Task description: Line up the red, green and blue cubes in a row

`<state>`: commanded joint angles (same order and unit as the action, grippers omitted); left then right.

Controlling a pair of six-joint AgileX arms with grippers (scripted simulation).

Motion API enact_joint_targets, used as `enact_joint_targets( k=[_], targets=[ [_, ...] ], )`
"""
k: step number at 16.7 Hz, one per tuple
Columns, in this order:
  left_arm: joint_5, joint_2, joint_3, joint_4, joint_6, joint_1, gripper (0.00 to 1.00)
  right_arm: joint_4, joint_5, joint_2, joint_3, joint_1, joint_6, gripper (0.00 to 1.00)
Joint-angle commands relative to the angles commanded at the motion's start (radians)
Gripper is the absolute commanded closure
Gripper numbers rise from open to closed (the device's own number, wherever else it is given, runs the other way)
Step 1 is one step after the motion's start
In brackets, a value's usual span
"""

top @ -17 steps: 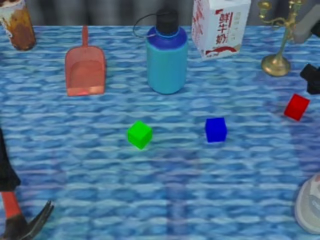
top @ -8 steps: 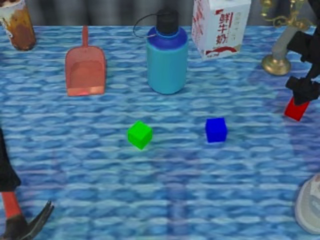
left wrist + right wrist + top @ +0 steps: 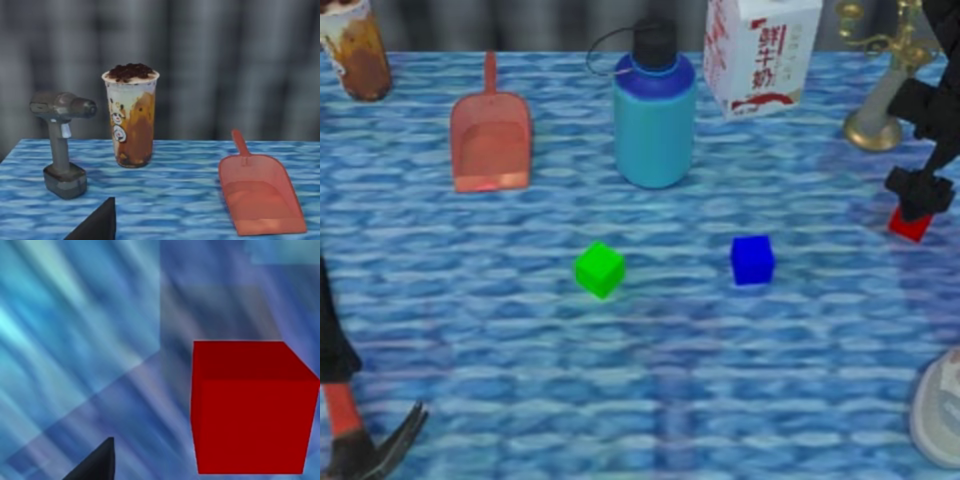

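Note:
The red cube (image 3: 908, 227) lies near the table's right edge, partly covered from above by my right gripper (image 3: 918, 192). In the right wrist view the red cube (image 3: 250, 410) is large and close, with one dark fingertip (image 3: 102, 460) well off to its side and not touching it; the gripper is open. The green cube (image 3: 599, 268) sits left of centre and the blue cube (image 3: 752, 259) right of centre, roughly level with each other. My left gripper (image 3: 405, 430) is parked open at the bottom left corner, holding nothing.
Along the back stand a drink cup (image 3: 355, 50), a salmon scoop (image 3: 490, 130), a teal-and-blue bottle (image 3: 654, 105), a milk carton (image 3: 760, 55) and a brass candlestick (image 3: 873, 125). A white object (image 3: 940, 410) sits at the right front edge. A drill (image 3: 60, 145) stands beside the cup.
My right gripper came in from the right edge and settled over the red cube, now hiding its upper part. The cubes and the left arm have not moved.

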<state>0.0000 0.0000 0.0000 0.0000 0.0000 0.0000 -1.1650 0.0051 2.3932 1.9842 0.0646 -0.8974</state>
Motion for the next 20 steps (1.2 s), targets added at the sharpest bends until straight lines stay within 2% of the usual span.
enact_joint_targets(
  k=[5, 10, 20],
  targets=[
    [0.000, 0.000, 0.000, 0.000, 0.000, 0.000, 0.00, 0.194, 0.001, 0.065, -0.121, 0.002, 0.003, 0.00],
    [0.000, 0.000, 0.000, 0.000, 0.000, 0.000, 0.00, 0.212, 0.001, 0.074, -0.135, 0.002, 0.003, 0.00],
    [0.000, 0.000, 0.000, 0.000, 0.000, 0.000, 0.00, 0.212, 0.001, 0.074, -0.135, 0.002, 0.003, 0.75]
  ],
)
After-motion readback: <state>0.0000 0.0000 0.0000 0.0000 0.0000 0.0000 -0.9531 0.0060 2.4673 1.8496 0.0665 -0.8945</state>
